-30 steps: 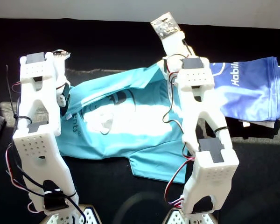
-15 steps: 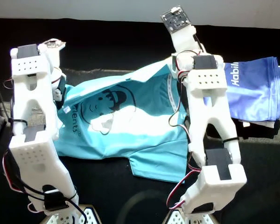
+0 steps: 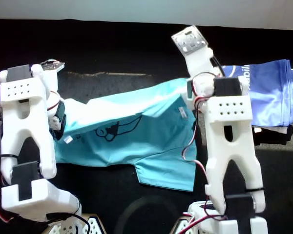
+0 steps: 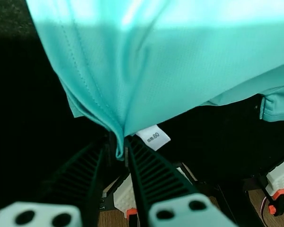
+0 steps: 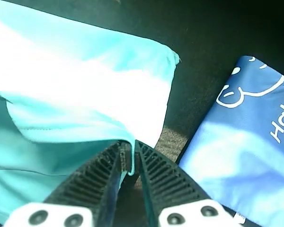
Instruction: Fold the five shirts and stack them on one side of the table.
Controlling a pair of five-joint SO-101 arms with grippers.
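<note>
**Teal shirt pinched at both ends, mid-desk**

High view: the teal shirt [image 3: 132, 136] lies stretched across the middle of the desk [image 3: 112, 53], btw the two arms. It's plain teal w/ a dark line drawing on the front, partly creased over. A small white tag [image 3: 67, 140] sits near its L end. One flap juts toward the desk's near edge. The L arm [image 3: 27, 122] stands over the shirt's L end and the R arm [image 3: 229, 131] over its R end. At the desk's R edge sits a stack: a folded blue shirt [image 3: 273, 97] w/ white print on top, then a thin white layer, then a black shirt [image 3: 278, 135] at the bottom. The teal shirt's R end comes close to the stack, but they don't touch.

L wrist view: the left gripper [image 4: 119, 151] has its jaws drawn nearly together, pinching a gathered fold at the teal shirt's [image 4: 180, 71] edge. The cloth fans out wide from the pinch, w/ stitched seams running along it. The tag [image 4: 153, 137] hangs just beside the jaws.

R wrist view: the right gripper [image 5: 128, 158] has its jaws narrowed onto the teal shirt's [image 5: 75, 94] hemmed edge, which is nipped btw the ribbed pads. The cloth is doubled over itself just past the pinch. The blue shirt [image 5: 246, 151] lies near, parted from the teal by a strip of dark desk.
</note>
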